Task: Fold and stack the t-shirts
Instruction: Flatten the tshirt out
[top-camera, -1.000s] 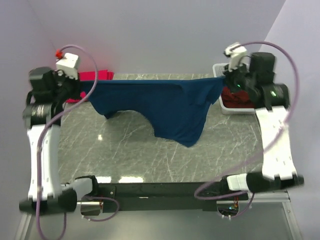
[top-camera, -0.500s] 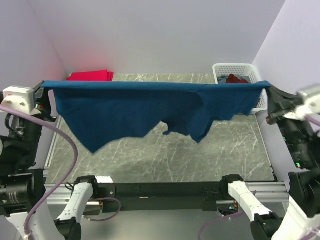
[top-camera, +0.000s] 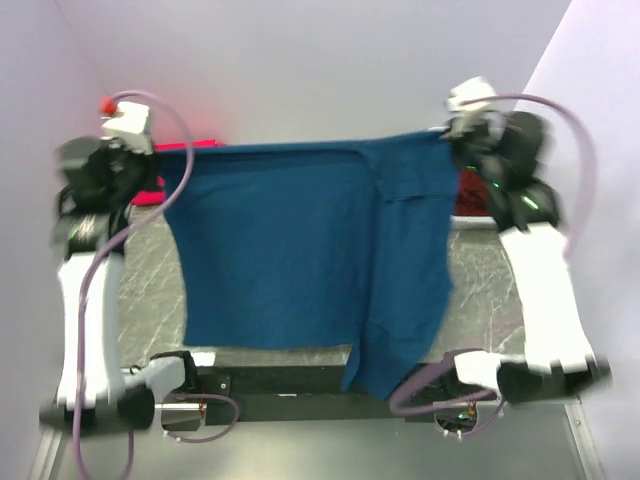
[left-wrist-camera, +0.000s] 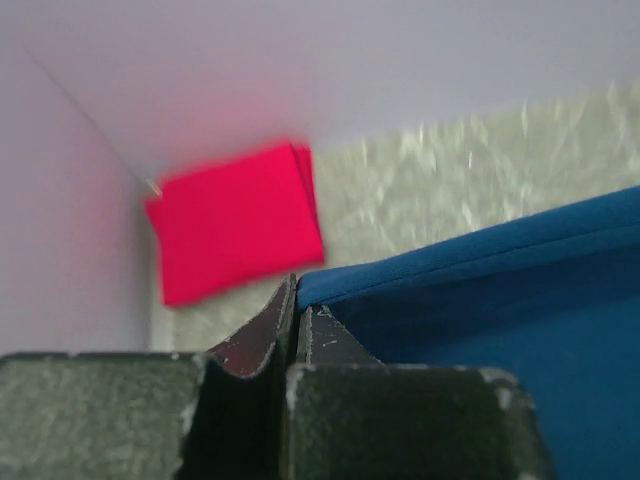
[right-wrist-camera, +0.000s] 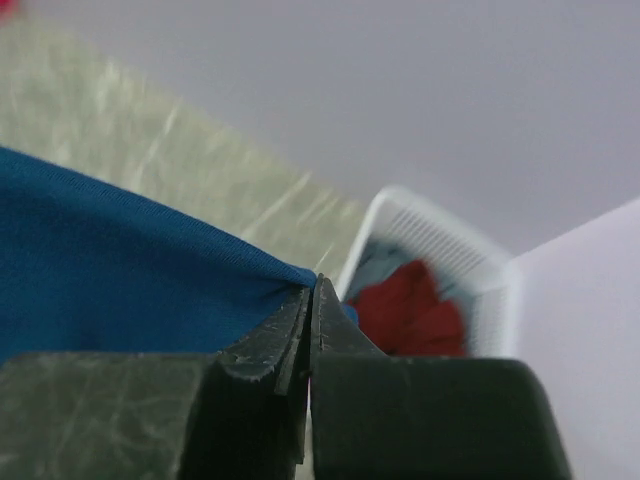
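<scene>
Holding the navy t-shirt (top-camera: 280, 250) up between both arms: left end effector (left-wrist-camera: 297, 305) is pinched shut on one top corner, right end effector (right-wrist-camera: 312, 292) shut on the other. Half a second ago the arms were spread wider and the cloth sagged unevenly. Now it hangs flat over the surface (top-camera: 150, 265), though blur hides whether the hem touches. I judge it shaken out and ready to lay down. Folded red shirts (left-wrist-camera: 232, 220) sit far left.

Overhead, two wrist close-ups; common t-shirt (top-camera: 280, 250)
</scene>
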